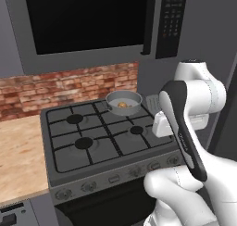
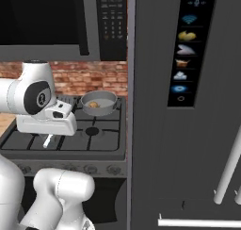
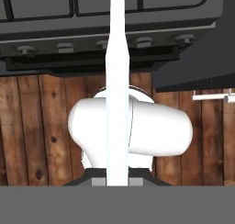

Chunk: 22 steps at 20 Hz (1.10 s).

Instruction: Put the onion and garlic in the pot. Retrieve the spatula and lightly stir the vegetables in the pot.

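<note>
The spatula's thin pale handle (image 3: 117,81) runs straight up from my gripper (image 3: 117,182), which is shut on it; its head is out of view. From the right base camera, a short pale piece of the spatula (image 2: 48,140) hangs below my hand over the stove's front left. The grey pot (image 1: 124,101) stands on the back right burner, and the golden-brown onion (image 1: 122,104) lies inside it. The same pot (image 2: 99,102) and onion (image 2: 93,104) appear behind my hand. I cannot make out the garlic.
The dark grey stove (image 1: 92,137) has several burners with grates and a row of knobs (image 3: 103,45) along its front. A wooden counter (image 1: 18,155) lies to its left. A tall dark fridge (image 2: 188,130) stands close on the right, and a microwave (image 1: 88,21) hangs overhead.
</note>
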### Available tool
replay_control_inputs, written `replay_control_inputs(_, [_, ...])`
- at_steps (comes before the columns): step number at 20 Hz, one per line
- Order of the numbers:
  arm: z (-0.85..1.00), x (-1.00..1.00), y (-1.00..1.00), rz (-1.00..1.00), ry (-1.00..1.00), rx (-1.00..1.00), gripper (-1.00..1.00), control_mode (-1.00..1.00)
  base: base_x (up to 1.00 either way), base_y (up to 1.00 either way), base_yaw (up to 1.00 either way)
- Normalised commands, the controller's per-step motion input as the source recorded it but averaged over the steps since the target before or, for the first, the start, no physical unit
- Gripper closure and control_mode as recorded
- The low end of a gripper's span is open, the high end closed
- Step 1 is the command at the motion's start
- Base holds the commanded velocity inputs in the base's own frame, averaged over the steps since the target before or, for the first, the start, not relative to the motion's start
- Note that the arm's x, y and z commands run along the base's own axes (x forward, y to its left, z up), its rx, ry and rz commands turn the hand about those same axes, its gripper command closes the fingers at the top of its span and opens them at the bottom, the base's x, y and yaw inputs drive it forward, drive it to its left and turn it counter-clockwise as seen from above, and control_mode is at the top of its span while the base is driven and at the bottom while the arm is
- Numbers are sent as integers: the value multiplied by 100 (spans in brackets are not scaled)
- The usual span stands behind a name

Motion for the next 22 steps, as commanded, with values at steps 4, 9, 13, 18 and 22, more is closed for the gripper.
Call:
replay_control_inputs(4, [0,0,0,0,0,0,100,100,1,0,0])
replay_control_inputs(9, [0,55,1,0,17,0,100,-100,0,0,0])
replay_control_inputs(13, [0,100,1,4,17,0,100,-100,0,0,0])
replay_control_inputs(18, [-5,96,3,1,10,-3,100,-100,0,0,0])
replay_control_inputs(22, [-22,51,0,-1,1,-9,100,-100,0,0,0])
